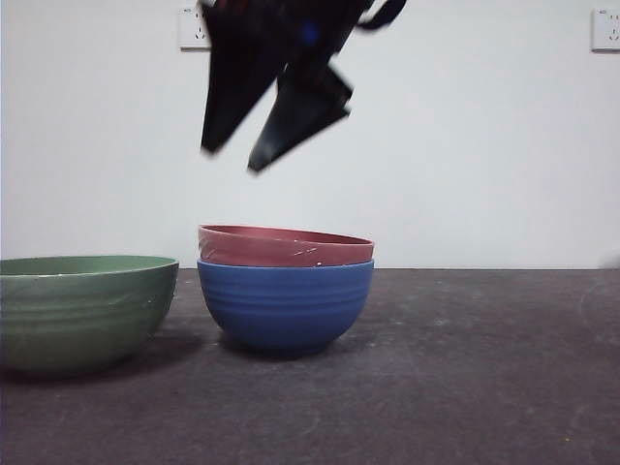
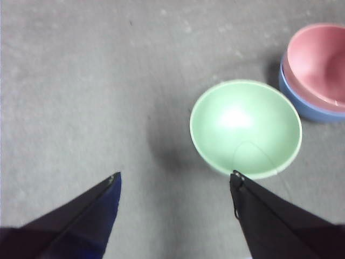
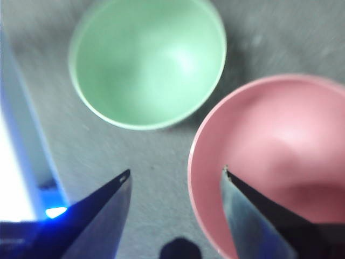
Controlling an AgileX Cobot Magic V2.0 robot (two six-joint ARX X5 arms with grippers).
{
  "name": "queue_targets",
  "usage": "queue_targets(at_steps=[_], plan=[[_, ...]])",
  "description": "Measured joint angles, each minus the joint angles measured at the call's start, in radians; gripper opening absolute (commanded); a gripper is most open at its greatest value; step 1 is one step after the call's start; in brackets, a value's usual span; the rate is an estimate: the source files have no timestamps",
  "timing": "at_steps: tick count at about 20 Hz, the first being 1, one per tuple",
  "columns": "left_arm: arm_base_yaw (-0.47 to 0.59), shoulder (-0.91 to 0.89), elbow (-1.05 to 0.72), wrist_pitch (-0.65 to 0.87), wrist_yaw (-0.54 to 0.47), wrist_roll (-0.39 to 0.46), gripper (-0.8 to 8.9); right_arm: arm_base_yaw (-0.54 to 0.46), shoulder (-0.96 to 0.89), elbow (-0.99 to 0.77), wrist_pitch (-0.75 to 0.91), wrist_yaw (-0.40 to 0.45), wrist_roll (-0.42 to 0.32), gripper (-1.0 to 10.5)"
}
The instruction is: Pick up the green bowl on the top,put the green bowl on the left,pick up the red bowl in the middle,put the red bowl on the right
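Note:
The green bowl stands upright on the table at the left; it also shows in the left wrist view and the right wrist view. The red bowl sits nested in a blue ridged bowl at the middle, and shows in both wrist views. My right gripper hangs open and empty above the red bowl's left rim; its jaws straddle that rim from above. My left gripper is open and empty, high above the table near the green bowl.
The dark table stretches to the right of the stack. Two wall sockets are on the white wall behind. A blurred white and blue shape lies at the edge of the right wrist view.

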Motion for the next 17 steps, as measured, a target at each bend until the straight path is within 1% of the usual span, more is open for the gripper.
queue_targets(at_steps=[1, 3, 6, 11, 12, 14, 17], plan=[[0.000, 0.000, 0.000, -0.014, 0.000, 0.000, 3.46, 0.007, 0.026, 0.000, 0.004, 0.021, -0.004, 2.8], [0.001, 0.000, 0.000, -0.019, 0.000, 0.000, 3.46, 0.015, 0.071, 0.000, 0.025, 0.032, -0.008, 2.7], [0.002, 0.000, 0.000, -0.030, 0.000, 0.000, 3.46, 0.014, 0.105, 0.000, 0.036, 0.032, -0.011, 1.8], [0.002, 0.000, 0.000, -0.037, 0.000, 0.000, 3.46, 0.014, 0.127, 0.000, 0.039, 0.031, -0.013, 1.8], [0.002, 0.000, 0.000, -0.037, 0.000, 0.000, 3.46, 0.014, 0.129, 0.000, 0.039, 0.032, -0.014, 1.7], [0.002, 0.000, 0.000, -0.039, 0.000, 0.000, 3.46, 0.014, 0.132, 0.000, 0.039, 0.032, -0.014, 0.6], [0.002, 0.000, 0.000, -0.045, 0.000, 0.000, 3.45, 0.015, 0.132, 0.000, 0.039, 0.032, -0.014, -0.1]])
